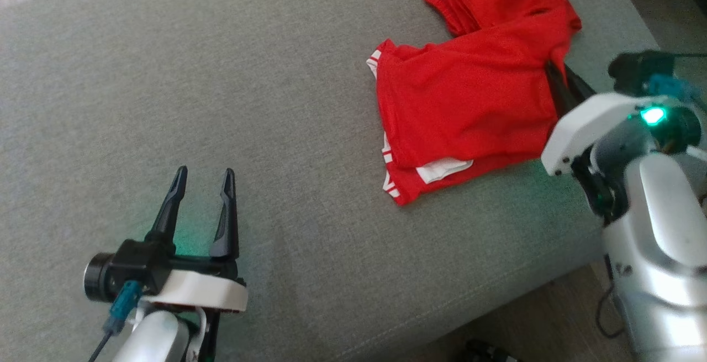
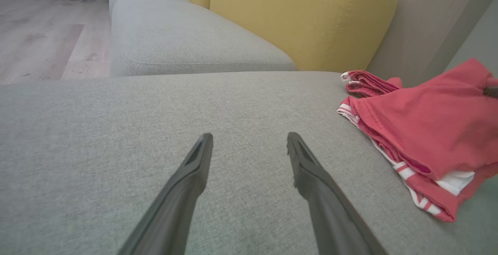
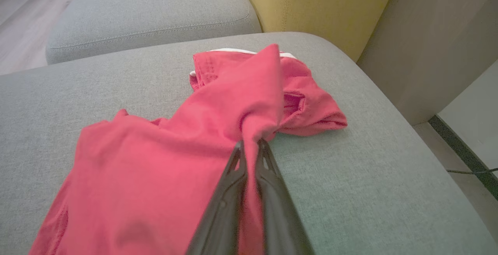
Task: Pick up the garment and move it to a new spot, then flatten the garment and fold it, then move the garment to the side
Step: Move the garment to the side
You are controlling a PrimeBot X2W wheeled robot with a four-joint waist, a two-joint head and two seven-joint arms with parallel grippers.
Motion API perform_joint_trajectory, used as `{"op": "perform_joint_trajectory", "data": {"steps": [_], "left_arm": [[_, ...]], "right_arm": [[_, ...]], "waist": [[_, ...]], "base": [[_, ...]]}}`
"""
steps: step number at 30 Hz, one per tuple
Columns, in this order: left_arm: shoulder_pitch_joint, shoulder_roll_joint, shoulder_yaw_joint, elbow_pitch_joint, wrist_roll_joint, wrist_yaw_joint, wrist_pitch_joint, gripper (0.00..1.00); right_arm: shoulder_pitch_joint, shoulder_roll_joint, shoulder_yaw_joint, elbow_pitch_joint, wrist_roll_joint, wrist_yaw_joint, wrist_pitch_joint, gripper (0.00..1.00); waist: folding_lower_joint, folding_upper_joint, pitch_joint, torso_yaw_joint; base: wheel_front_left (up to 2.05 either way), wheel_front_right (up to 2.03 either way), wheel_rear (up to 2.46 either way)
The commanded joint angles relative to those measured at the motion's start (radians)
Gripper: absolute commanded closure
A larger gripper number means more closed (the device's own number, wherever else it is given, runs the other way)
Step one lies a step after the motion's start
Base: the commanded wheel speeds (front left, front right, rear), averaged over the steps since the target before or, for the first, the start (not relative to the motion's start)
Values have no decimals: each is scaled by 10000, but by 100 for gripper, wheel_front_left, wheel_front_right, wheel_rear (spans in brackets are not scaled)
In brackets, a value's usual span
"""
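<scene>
Red garment (image 1: 469, 102) with white striped trim lies crumpled on the far right part of the grey sofa seat (image 1: 221, 102) in the head view. The right gripper (image 1: 555, 77) reaches in at its right edge, dark fingers partly tucked under a fold of the cloth. The left gripper (image 1: 204, 173) hovers over bare seat at the lower left, well apart from the garment, jaws spread and empty.

In the left wrist view, the left gripper (image 2: 249, 136) has its two fingers held wide over the grey seat (image 2: 233, 99), touching nothing. The garment (image 2: 428, 122) sits off to the right, with a yellow backrest (image 2: 303, 17) behind.

In the right wrist view, the right gripper (image 3: 251, 144) is pinched tight on a bunched fold of the garment (image 3: 155, 161), which rises into a peak at the fingertips while the rest spreads over the seat (image 3: 350, 169).
</scene>
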Motion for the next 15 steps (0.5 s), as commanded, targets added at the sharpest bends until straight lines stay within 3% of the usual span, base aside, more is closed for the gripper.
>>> {"op": "perform_joint_trajectory", "data": {"steps": [1,7,15], "left_arm": [[-293,209,276,-296,79,7,-11,0],[-231,224,357,-268,-6,77,-86,0],[-273,175,316,-213,-61,62,-156,0]], "right_arm": [[-650,5,260,-311,24,65,-109,100],[-1928,-126,549,0,-26,65,106,100],[-3548,-532,127,1050,-190,65,491,100]], "waist": [[-2,0,30,60],[-2,0,-60,535],[-2,0,-48,1233]], "base": [[0,0,0],[0,0,0],[0,0,0]]}}
